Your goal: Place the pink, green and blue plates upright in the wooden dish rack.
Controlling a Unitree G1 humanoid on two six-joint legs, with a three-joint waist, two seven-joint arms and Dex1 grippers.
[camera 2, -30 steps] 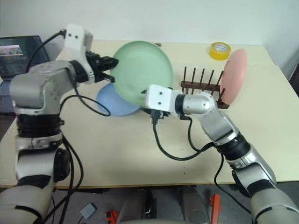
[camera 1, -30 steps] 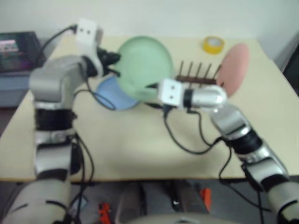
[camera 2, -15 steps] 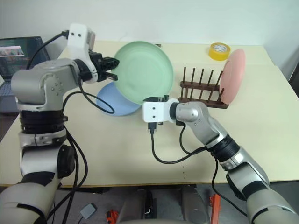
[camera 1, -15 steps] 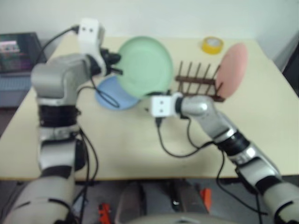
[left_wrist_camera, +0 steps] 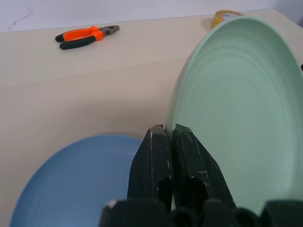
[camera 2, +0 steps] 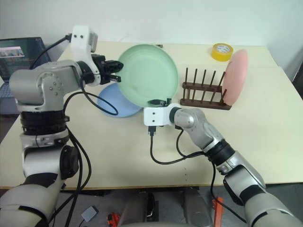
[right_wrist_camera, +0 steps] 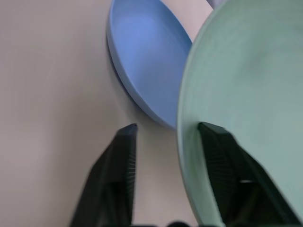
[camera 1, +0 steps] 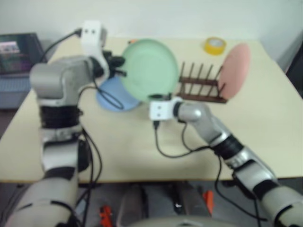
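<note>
The worktop [camera 2: 118, 151] fills most of the frame. Above its centre the green plate [camera 2: 149, 75] stands on edge, its left rim pinched in the left pincer [camera 2: 116, 72], closed tight. The right pincer [camera 2: 160, 102], jaws parted, straddles its lower rim. The blue plate [camera 2: 116, 101] lies flat lower left. Right of centre, the rack [camera 2: 203, 97] carries the pink plate [camera 2: 235, 77] upright at its right end.

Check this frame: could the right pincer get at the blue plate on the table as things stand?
Probably not directly. The green plate, held upright by the left pincer, has its rim between the right pincer's open fingers, and the blue plate lies beyond it.
</note>
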